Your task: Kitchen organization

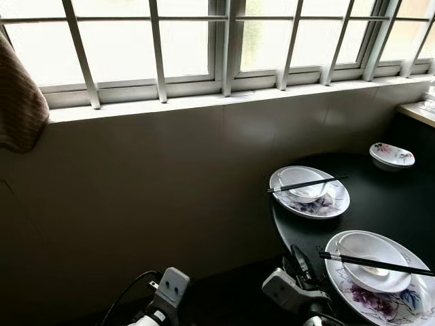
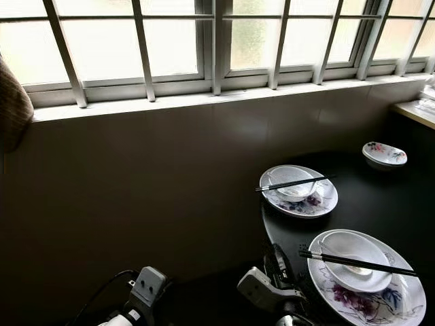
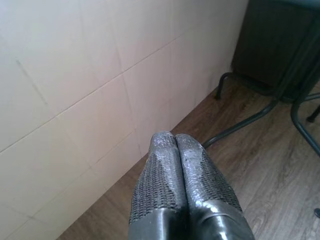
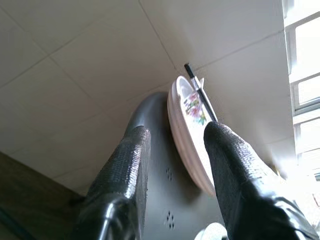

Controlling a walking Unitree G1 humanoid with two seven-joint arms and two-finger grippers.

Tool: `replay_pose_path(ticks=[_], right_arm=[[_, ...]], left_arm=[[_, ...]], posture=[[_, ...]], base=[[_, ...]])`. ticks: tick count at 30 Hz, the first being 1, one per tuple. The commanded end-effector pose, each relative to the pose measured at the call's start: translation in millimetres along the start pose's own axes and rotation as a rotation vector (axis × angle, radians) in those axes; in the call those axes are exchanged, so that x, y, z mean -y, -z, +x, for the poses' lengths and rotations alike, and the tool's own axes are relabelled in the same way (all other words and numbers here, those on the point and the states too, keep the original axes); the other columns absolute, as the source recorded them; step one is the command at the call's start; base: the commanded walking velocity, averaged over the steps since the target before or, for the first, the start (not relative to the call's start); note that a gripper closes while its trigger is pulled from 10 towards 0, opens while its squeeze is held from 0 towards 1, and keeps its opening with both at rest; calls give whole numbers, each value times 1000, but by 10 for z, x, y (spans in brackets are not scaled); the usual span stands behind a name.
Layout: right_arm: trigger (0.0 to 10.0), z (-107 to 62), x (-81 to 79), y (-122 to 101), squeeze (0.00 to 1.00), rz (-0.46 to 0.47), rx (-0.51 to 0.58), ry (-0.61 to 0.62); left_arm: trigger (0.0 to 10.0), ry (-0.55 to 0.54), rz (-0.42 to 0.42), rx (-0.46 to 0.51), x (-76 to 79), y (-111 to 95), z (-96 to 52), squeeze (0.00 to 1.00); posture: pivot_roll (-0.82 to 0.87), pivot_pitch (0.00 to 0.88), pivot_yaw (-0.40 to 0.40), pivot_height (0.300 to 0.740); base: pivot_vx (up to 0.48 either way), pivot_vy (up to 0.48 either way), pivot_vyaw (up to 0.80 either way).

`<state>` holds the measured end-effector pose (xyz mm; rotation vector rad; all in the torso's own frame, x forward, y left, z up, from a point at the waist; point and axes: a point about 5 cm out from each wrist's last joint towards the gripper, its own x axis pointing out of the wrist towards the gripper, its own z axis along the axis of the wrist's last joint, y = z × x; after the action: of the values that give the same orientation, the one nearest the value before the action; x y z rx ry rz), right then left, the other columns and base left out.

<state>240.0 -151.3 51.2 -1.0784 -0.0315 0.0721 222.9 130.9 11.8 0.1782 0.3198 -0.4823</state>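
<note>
1. While the right end effector (image 4: 172,165) is poised at the edge of the dark tabletop (image 1: 380,204) with fingers spread and empty, the near plate (image 1: 408,302) is best approached low, from its rim.
2. Glazed floral china is judged slippery; each plate carries a white bowl (image 1: 370,261) with loose black chopsticks (image 1: 374,263) across it, so level lifting is advised.
3. The left end effector (image 3: 175,145) is held closed, idle, over wood floor (image 3: 250,165).

White purple-flowered plates (image 1: 311,204), black chopsticks (image 1: 307,184), black table (image 1: 380,204)

Two plates (image 1: 334,200), three bowls (image 1: 391,155)
</note>
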Motion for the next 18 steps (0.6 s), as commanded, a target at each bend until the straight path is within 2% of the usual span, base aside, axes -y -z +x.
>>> replay_pose_path(ticks=[1,4,16,18], right_arm=[[10000,-9,13,29,0,-37,4,6],[10000,14,66,86,0,-69,-31,42],[10000,78,147,208,0,-81,-109,75],[10000,98,178,274,0,-50,-149,75]], left_arm=[[10000,4,-3,-2,3,1,1,0],[10000,4,-3,0,3,-7,11,0],[10000,5,-6,3,3,-20,33,0],[10000,6,-7,3,4,-22,41,0]], posture=[[11,0,1,740],[13,0,-2,740],[12,0,-2,740],[10,0,-5,740]], base=[[0,0,0],[0,0,0],[0,0,0],[0,0,0]])
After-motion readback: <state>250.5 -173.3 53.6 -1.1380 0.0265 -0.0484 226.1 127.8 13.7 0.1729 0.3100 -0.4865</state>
